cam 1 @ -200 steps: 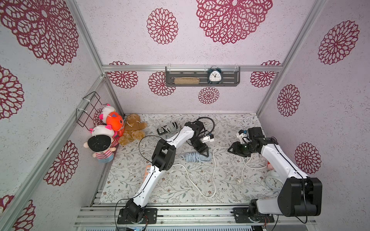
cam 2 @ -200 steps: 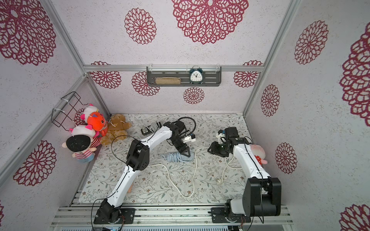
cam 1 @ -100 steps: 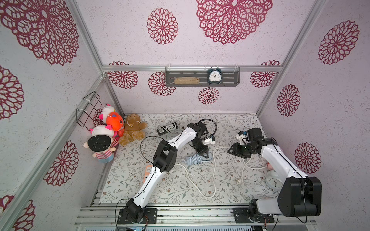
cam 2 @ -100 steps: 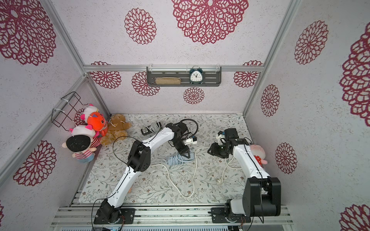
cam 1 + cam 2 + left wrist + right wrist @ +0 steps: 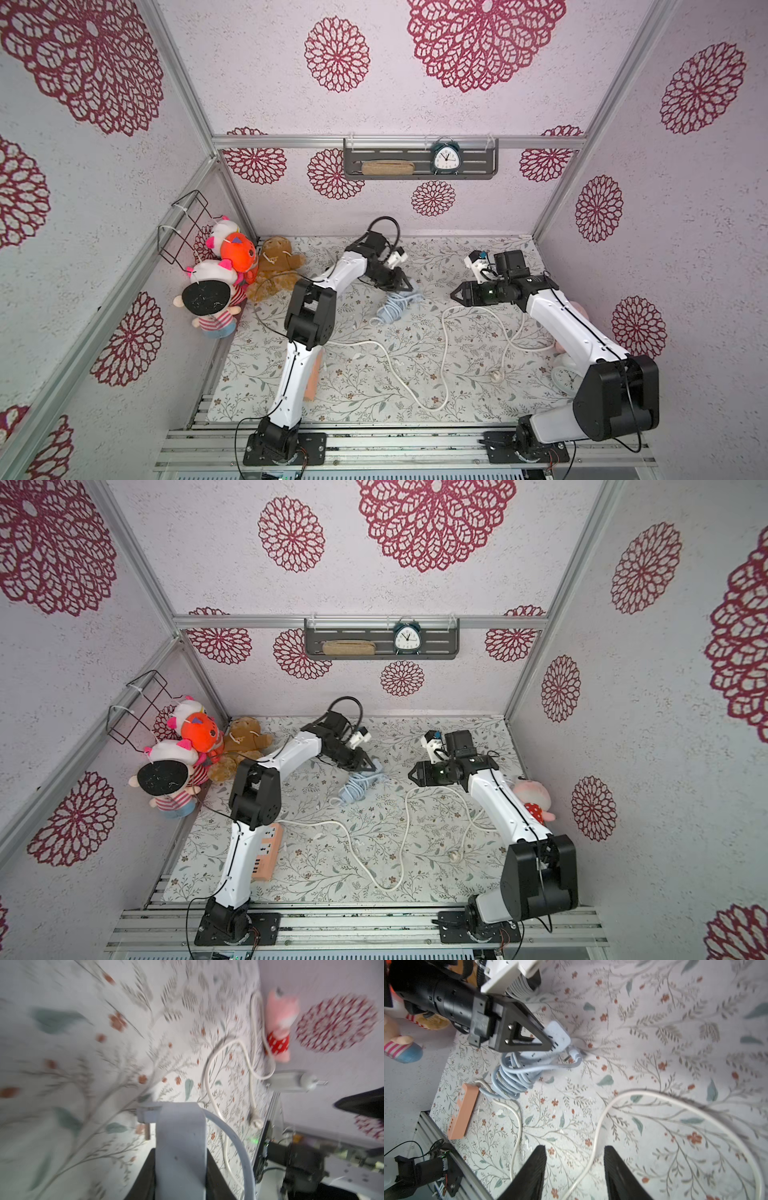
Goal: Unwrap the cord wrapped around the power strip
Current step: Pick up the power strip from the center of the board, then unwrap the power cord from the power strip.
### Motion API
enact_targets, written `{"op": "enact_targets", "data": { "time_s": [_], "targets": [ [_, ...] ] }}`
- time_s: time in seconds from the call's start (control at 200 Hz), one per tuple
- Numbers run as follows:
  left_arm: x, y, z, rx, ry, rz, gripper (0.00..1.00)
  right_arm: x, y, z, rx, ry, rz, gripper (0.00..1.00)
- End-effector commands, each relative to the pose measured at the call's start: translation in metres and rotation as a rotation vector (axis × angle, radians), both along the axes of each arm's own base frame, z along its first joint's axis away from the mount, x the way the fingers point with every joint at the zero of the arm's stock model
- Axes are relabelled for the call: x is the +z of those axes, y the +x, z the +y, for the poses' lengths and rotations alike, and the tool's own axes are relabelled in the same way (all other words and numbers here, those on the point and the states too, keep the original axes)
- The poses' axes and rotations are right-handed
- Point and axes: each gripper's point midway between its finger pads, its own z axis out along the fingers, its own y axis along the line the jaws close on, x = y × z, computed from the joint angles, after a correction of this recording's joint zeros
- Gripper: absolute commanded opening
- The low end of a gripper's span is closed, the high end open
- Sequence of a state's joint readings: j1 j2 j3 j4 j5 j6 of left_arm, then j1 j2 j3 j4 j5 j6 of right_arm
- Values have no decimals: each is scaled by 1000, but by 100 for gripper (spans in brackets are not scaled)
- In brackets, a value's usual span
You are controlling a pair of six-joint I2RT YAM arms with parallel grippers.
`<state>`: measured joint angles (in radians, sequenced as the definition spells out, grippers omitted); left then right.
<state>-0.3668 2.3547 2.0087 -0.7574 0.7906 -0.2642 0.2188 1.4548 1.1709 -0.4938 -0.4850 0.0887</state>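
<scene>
The light blue power strip (image 5: 394, 308) (image 5: 356, 788) lies mid-table with its blue cord (image 5: 510, 1082) coiled tightly round it. One end is tipped up off the cloth. My left gripper (image 5: 405, 286) (image 5: 372, 766) (image 5: 550, 1043) (image 5: 180, 1153) is shut on that raised end of the strip (image 5: 180, 1147) (image 5: 558, 1035). The cord's plug (image 5: 575, 1053) hangs loose beside it. To the right of the strip my right gripper (image 5: 455, 294) (image 5: 411, 774) (image 5: 574, 1149) hovers open over the cloth, holding nothing.
A loose white cord (image 5: 444, 345) (image 5: 600, 1126) runs across the table to an orange power strip (image 5: 268, 850) (image 5: 462, 1109) by the left arm's base. Plush toys (image 5: 232, 266) crowd the left wall. A pink plush (image 5: 532, 796) and a white clock (image 5: 565, 374) sit at the right.
My left gripper has shut on the end of the blue power strip and risen, tipping that end up. The right arm has risen a little.
</scene>
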Motion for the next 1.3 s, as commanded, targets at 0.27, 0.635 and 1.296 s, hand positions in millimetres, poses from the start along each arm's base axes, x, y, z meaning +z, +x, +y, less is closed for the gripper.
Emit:
{"op": "enact_targets", "data": {
  "time_s": [0.27, 0.635, 1.296],
  "targets": [
    [76, -17, 15, 86, -269, 120, 0, 18, 35, 58, 319, -35, -388, 51],
    [92, -27, 12, 82, -311, 109, 0, 6, 32, 108, 438, 54, -436, 55],
    [79, 11, 29, 427, -322, -35, 0, 9, 42, 127, 438, 53, -391, 0]
  ]
}}
